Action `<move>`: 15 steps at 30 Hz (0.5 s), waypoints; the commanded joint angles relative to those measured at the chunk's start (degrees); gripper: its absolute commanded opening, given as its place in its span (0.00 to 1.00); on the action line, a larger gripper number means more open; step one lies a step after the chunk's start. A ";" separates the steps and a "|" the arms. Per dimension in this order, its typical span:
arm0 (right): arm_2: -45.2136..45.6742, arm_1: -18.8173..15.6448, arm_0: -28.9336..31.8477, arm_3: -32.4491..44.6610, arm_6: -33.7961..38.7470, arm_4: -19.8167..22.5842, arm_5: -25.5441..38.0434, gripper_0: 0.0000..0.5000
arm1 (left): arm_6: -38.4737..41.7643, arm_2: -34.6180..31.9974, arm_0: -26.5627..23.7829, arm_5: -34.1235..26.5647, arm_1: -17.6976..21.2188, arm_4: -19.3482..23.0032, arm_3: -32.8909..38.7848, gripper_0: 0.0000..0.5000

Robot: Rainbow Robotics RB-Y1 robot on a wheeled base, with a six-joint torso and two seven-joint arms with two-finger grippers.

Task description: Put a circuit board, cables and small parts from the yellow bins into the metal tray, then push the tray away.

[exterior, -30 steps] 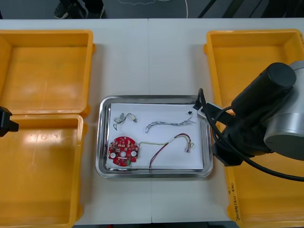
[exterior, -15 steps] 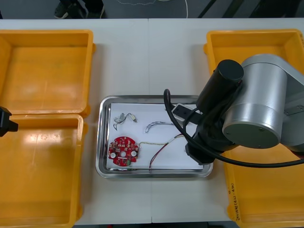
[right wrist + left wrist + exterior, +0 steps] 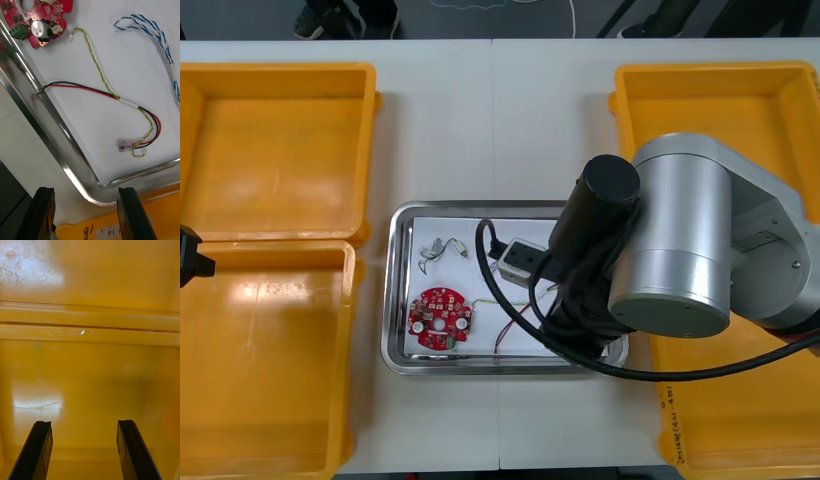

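**Right gripper open at tray corner, left gripper parked over a bin**

Front view: the metal tray [image 3: 396, 300] sits mid-table between the yellow bins [image 3: 275, 150], with a white liner [image 3: 480, 232] inside. The round red circuit board [image 3: 439, 319] lies in its near-left part. The small metal parts [image 3: 442, 249] lie far-left, apart from the board. The right arm [image 3: 670, 260] covers the tray's right half, and a stretch of red and yellow cable [image 3: 515, 322] shows beside it. The tray's right rim is just beside the near right bin. A strip of table [image 3: 490, 120] separates the left rim from the left bins. Bare table runs from the tray's far rim to the table's far edge, with a narrower strip on the near side. The left arm [image 3: 190, 258] is at the left edge, over the seam between the two left bins. A label [image 3: 677, 430] is on the near right bin's rim; its writing is too small to read.

Right wrist view: the right gripper [image 3: 85, 189] is open with its fingers wide apart, one to each side of the tray's rounded corner. Whether it touches the tray cannot be told. Beyond the fingers, the red and yellow cable lies on the liner. Its clear connector [image 3: 125, 144] is near the corner and its other strands run toward the board and the tray wall. The blue and white cable [image 3: 157, 37] lies apart from it, farther in. The bin label between the fingers has handwritten marks that are cut off and not reliably readable. The board print is too small to read.

Left wrist view: the left gripper [image 3: 84, 423] is open, fingers apart, with bin floor between them. The doubled rim where two bins meet lies beyond the fingers.
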State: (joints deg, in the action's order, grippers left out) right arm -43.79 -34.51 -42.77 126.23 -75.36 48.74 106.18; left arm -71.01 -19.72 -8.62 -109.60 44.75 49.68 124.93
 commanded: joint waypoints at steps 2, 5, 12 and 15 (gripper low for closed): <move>-3.32 3.40 -2.93 0.51 -2.42 -2.34 -0.44 0.96 | -1.50 -1.72 1.41 -0.40 2.45 -0.63 1.63 1.00; -4.03 4.45 -2.93 0.51 -2.95 -2.34 -0.44 0.96 | -1.50 -1.72 1.41 -0.40 2.45 -0.63 1.63 1.00; -6.57 5.51 -3.02 -0.72 -4.53 -3.30 -1.23 0.96 | -1.50 -1.72 1.41 -0.40 2.45 -0.63 1.63 1.00; -8.16 6.03 -3.37 -1.60 -5.23 -4.89 -2.29 0.96 | -1.50 -1.72 1.41 -0.40 2.45 -0.63 1.63 1.00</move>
State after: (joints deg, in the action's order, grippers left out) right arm -49.60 -30.00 -43.74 124.98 -77.38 45.35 105.09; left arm -71.01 -19.74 -8.58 -109.60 44.75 49.61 124.94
